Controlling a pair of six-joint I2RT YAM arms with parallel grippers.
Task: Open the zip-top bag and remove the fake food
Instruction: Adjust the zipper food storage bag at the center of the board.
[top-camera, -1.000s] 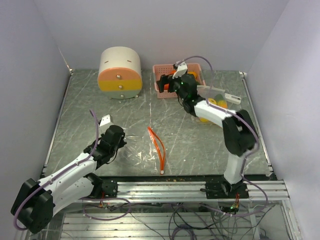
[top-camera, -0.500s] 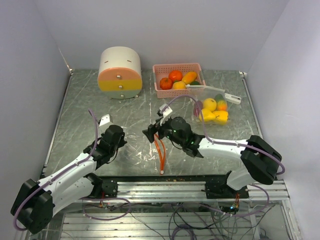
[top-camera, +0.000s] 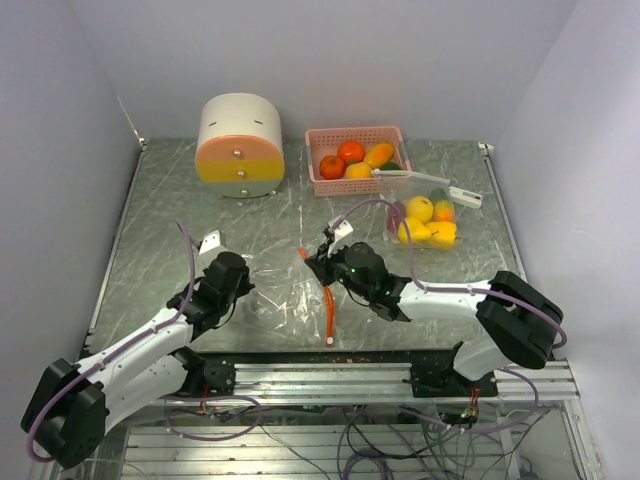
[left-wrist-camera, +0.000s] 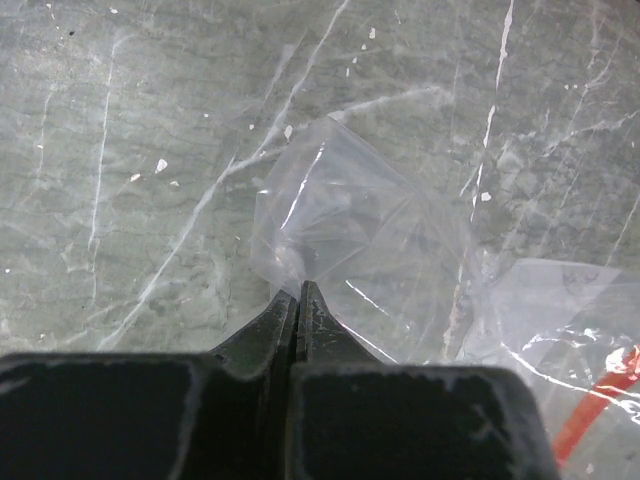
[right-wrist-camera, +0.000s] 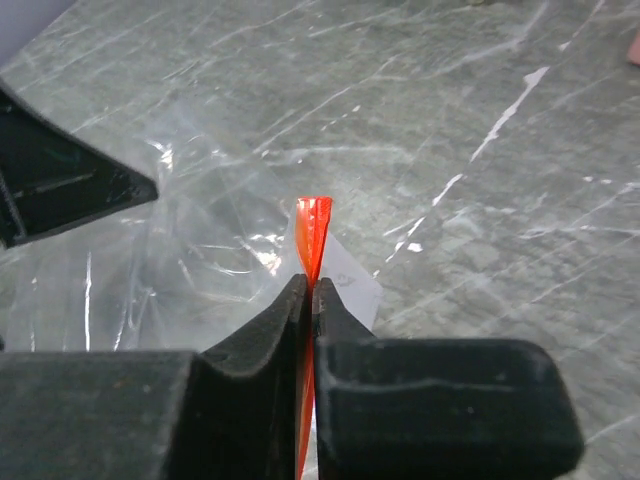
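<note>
A clear zip-top bag (top-camera: 285, 295) lies flat at the table's middle front, and I see no food inside it. Its orange zip strip (top-camera: 327, 300) runs along the right side. My left gripper (top-camera: 245, 288) is shut on the bag's clear left corner (left-wrist-camera: 350, 220), jaws pinched together (left-wrist-camera: 298, 285). My right gripper (top-camera: 315, 263) is shut on the far end of the orange strip (right-wrist-camera: 313, 225), which stands up between its jaws (right-wrist-camera: 310, 283). Fake food (top-camera: 350, 158) sits in the pink basket at the back. More yellow pieces (top-camera: 425, 222) lie in a second clear bag at the right.
A round cream, orange and yellow drawer box (top-camera: 240, 145) stands at the back left. The pink basket (top-camera: 315, 135) is at the back middle. The second bag's white zip edge (top-camera: 415, 178) lies beside the basket. The left gripper's black body (right-wrist-camera: 60, 180) shows in the right wrist view.
My right arm swung from the pink basket down to the bag in front and shut on the orange zip strip. The left gripper stayed shut on the bag's corner.
</note>
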